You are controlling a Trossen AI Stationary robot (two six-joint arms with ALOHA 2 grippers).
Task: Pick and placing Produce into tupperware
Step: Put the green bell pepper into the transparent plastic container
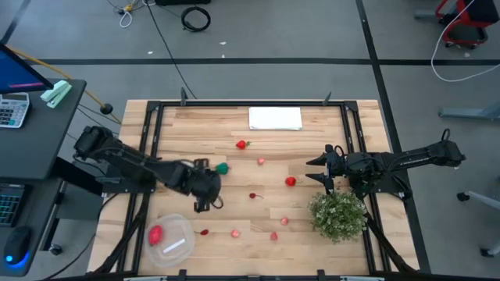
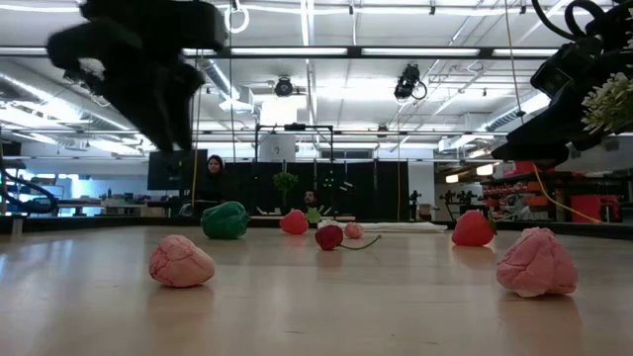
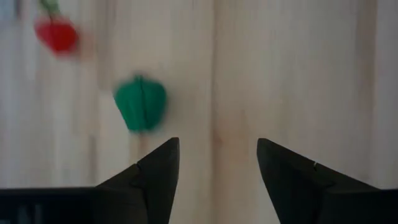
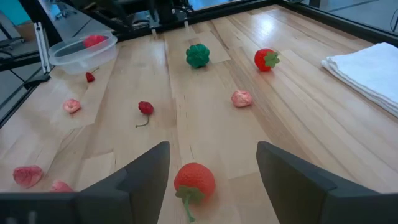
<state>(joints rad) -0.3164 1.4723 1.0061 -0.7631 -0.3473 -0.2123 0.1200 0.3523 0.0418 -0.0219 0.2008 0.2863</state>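
Hovering empty and wide-jawed near the green pepper (image 1: 223, 167) mid-bench, the left pincer (image 3: 217, 163) seemed lined up for a pick; the right pincer (image 4: 211, 169) waited, spread.

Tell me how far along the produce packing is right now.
Done: one red piece of produce lies inside the round clear plastic tupperware. In hand: nothing is held; the left gripper hangs open-fingered over bare wood near the green toy pepper. The right gripper is open above a red toy tomato. Left: the pepper, the tomato, a red strawberry and several small red and pink pieces on the wooden table.
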